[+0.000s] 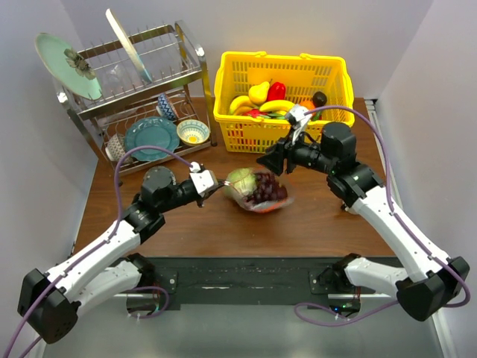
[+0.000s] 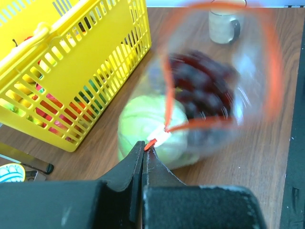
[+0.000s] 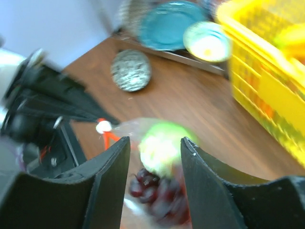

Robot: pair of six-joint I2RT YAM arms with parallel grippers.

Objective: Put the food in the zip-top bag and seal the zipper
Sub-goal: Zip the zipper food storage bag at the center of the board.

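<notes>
The clear zip-top bag (image 1: 257,192) hangs above mid-table with a round green piece (image 1: 240,180) and a dark red grape bunch (image 1: 268,187) inside. My left gripper (image 1: 209,186) is shut on the end of the red-orange zipper strip (image 2: 167,102) at the bag's left corner; in the left wrist view its jaws (image 2: 145,146) pinch the red tab by the white slider (image 2: 161,138). My right gripper (image 1: 271,161) is open and empty, just behind and above the bag; in the right wrist view (image 3: 155,143) the green piece (image 3: 162,145) and grapes (image 3: 157,193) show between its fingers.
A yellow lattice basket (image 1: 279,101) with more plastic fruit stands behind the bag. A dish rack (image 1: 134,89) with plates and bowls is at the back left. A mug (image 2: 223,25) and a round steel scrubber (image 3: 130,70) sit on the table.
</notes>
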